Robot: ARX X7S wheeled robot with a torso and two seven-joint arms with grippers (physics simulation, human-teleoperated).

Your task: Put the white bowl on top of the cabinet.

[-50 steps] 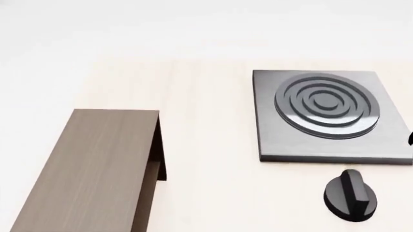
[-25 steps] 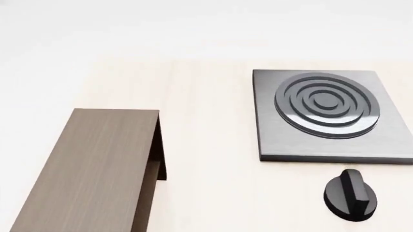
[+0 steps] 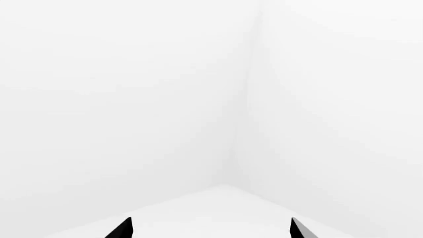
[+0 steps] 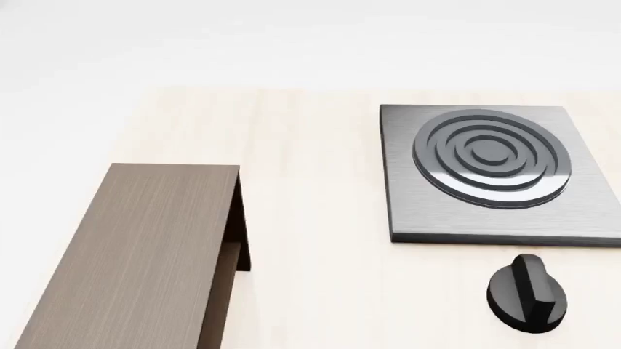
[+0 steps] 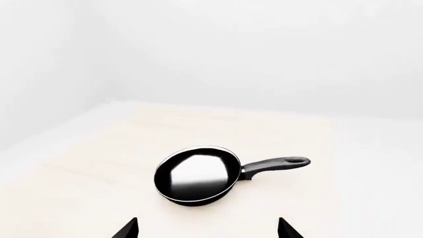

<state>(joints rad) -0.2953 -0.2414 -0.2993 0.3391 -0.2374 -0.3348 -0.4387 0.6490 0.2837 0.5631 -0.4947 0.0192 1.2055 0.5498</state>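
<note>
The white bowl is out of view in every frame. The cabinet (image 4: 136, 254), a long dark brown wood-grain box with a flat top, lies at the left of the head view and runs off its lower edge. Neither gripper shows in the head view. My left gripper (image 3: 210, 229) is open and empty, its two black fingertips wide apart, facing a bare white corner of walls. My right gripper (image 5: 207, 229) is open and empty, its tips wide apart, above the pale table and short of a black frying pan (image 5: 197, 174).
A grey square stove plate (image 4: 490, 171) with raised rings sits at the right of the pale wooden table (image 4: 310, 218). A black knob (image 4: 527, 292) lies just in front of it. The frying pan's handle (image 5: 274, 165) points away to one side.
A small dark shape at the right edge of the head view one second ago is gone. Cabinet, stove plate and knob have not moved.
</note>
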